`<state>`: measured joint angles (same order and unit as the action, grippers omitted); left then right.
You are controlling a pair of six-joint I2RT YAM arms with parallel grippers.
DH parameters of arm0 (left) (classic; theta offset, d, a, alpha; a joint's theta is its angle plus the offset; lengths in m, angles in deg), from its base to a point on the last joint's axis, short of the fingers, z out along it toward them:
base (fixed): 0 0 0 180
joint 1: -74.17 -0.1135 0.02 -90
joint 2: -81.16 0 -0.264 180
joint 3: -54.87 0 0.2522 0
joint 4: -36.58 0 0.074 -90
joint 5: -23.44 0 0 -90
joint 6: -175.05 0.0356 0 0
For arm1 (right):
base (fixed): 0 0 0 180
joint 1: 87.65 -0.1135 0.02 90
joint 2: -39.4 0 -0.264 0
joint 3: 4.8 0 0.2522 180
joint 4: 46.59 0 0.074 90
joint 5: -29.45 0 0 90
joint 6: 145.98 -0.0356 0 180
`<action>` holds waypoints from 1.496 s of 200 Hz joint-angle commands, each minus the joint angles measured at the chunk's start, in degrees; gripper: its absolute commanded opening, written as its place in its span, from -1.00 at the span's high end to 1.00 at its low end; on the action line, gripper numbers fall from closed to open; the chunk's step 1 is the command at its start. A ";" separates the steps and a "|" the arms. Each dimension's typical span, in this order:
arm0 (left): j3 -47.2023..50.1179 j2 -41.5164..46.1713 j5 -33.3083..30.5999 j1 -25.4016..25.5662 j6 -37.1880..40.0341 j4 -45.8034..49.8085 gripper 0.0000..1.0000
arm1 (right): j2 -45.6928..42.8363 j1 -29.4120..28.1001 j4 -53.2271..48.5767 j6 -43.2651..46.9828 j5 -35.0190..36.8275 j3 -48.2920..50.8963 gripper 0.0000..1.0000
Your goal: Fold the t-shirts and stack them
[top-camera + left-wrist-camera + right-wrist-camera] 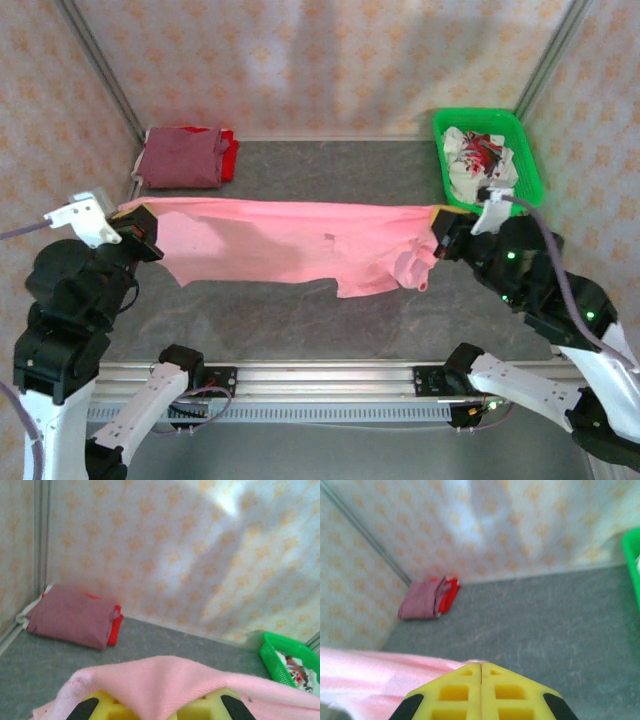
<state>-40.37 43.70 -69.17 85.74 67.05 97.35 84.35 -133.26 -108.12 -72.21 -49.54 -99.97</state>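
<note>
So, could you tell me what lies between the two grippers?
The pink t-shirt, stretched from left gripper to right gripper, each gripping an end, in the top external view.

Overhead faces down; low wrists share folded t-shirts [70, 617]

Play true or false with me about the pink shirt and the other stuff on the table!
1. The pink t-shirt is stretched between the left gripper and the right gripper. True.
2. The maroon t-shirt lies in the green basket. False: it sits folded in the far left corner, with a red t-shirt peeking out beside it.
3. The basket is empty. False: white and red cloth lies in it.
4. Both grippers are shut on the pink t-shirt. True.
</note>
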 commanded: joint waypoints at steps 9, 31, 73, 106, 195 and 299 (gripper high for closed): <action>-3.35 -8.52 -4.56 -0.50 4.55 -2.49 1.00 | 12.71 3.02 0.80 6.99 12.42 -9.94 1.00; -4.75 -19.93 -6.92 -2.02 8.70 -9.05 1.00 | 25.59 17.13 5.78 4.75 -1.75 -16.14 1.00; -16.20 -54.22 1.32 -10.31 14.15 -18.75 -0.31 | 59.99 27.47 7.96 2.90 -6.73 -38.33 0.05; -21.67 -64.67 -5.81 -9.38 14.22 -15.96 -0.71 | 79.84 30.41 -12.37 0.77 -10.74 -65.58 -0.99; 24.33 -48.21 8.07 -0.76 -1.22 -28.49 -0.61 | 37.00 25.39 20.21 -4.07 -17.10 15.88 -0.57; 34.46 -55.40 14.40 1.26 -11.14 -33.53 -0.13 | 42.71 28.34 25.15 -5.91 -13.80 26.03 -0.45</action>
<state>-7.93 -11.59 -57.17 86.72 58.88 66.35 128.18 -105.17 -85.87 -76.63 -65.13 -74.90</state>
